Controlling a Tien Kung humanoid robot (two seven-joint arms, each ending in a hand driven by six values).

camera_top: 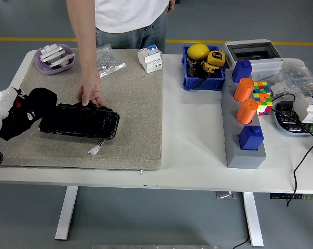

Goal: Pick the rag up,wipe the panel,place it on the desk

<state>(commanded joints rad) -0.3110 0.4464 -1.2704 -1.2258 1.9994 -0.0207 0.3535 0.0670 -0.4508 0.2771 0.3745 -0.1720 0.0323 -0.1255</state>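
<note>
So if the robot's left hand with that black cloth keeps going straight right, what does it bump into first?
Probably the black panel: the left hand, holding the rag, is already at its left end. Contact is unclear.

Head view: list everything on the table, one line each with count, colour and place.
Mat: one, beige, table's left half.
Panel: one, glossy black, mat's near left.
Rag: one, black, at the panel's left end, in the robot's hand.
Dish: one, purple, far-left corner, white parts inside.
Plastic bag: one, clear, far edge of mat.
Breaker: one, white, mat's far right corner.
Bin: one, blue, table centre far, yellow items inside.
Cylinders: two, orange, on grey block at right.
Puzzle cube: one, multicoloured, right.
Person's hand: one, on the panel's far edge.
Left hand: gripping the rag, left edge.
</note>
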